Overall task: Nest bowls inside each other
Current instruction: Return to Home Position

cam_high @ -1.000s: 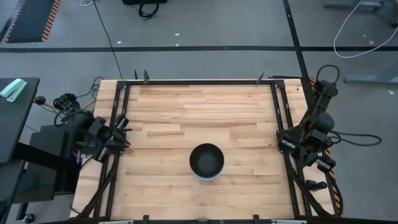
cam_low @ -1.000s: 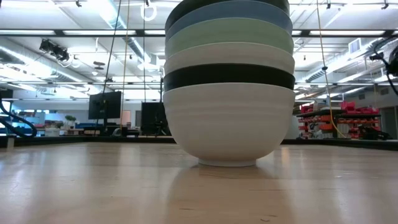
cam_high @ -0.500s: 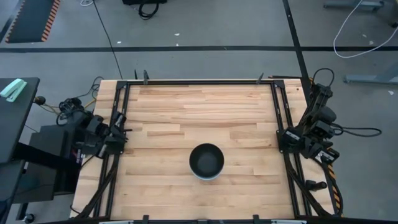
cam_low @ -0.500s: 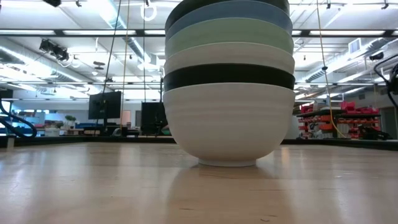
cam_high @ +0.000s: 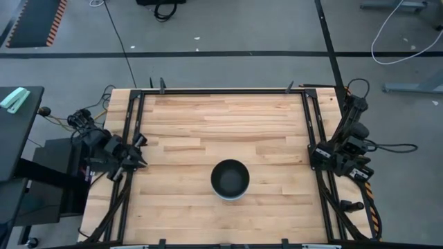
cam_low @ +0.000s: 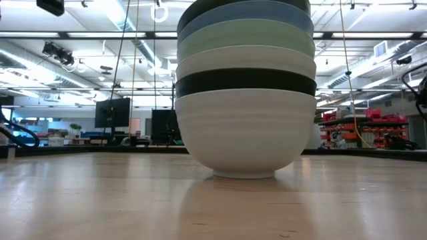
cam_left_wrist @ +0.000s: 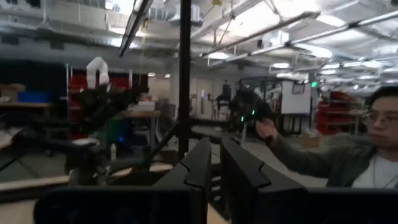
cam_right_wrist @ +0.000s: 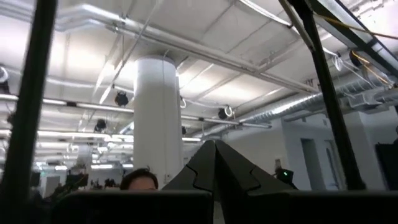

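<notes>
The bowls (cam_high: 230, 180) stand nested in one upright stack, mouths up, near the counter's (cam_high: 208, 117) front middle. Left gripper (cam_left_wrist: 214, 163) slightly parted, right gripper (cam_right_wrist: 214, 163) closed; both empty at the counter's side edges.

I find nothing I can read anywhere: no words, labels, brand marks or numbers on the bowls (cam_low: 245, 87) or on the bench (cam_high: 221, 131), and the small white labels on my right arm are too small to read. The room behind the bench shows monitors and shelves, but any lettering there is too small and blurred for me to make out.
</notes>
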### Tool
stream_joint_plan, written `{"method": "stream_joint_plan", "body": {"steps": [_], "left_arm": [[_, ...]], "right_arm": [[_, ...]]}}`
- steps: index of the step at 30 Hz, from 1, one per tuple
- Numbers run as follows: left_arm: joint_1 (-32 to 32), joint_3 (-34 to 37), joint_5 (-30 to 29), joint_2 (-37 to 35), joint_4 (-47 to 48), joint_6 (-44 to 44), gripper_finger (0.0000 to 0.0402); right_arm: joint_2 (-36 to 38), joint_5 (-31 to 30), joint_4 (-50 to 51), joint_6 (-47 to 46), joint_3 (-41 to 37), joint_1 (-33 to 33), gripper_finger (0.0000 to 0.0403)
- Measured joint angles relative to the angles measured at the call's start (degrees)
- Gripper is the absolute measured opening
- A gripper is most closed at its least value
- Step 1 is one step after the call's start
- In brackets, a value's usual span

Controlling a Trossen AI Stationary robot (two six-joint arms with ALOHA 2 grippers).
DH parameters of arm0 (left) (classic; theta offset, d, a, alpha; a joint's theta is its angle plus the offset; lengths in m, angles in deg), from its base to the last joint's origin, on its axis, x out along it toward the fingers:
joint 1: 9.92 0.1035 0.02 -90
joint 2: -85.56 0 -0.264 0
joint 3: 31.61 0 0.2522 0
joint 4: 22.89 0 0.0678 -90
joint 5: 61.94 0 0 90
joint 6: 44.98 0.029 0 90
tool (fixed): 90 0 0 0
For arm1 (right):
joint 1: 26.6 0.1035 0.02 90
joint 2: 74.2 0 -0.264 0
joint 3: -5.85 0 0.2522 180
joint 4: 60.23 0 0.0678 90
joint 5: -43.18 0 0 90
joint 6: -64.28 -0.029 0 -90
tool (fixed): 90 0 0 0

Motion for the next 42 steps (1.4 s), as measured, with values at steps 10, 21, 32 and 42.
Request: {"method": "stream_joint_plan", "body": {"steps": [10,21,32,42], "left_arm": [[0.0,4.1,3.5,0.0,-5.3,-0.5,0.0035],[0.0,4.5,8.5,0.0,-5.7,-2.0,0.0039],[0.0,8.6,8.6,0.0,-8.1,-3.4,0.0039],[0.0,8.6,8.6,0.0,-7.9,-3.4,0.0037]], "right_arm": [[0.0,6.0,-11.4,-2.8,-5.2,0.0,0.0018],[0.0,6.5,-10.4,-3.5,-5.2,0.0,0.0018],[0.0,6.2,-8.6,-3.2,-5.8,0.0,0.0018],[0.0,6.1,-10.3,-2.9,-7.8,0.0,0.0018]]}}
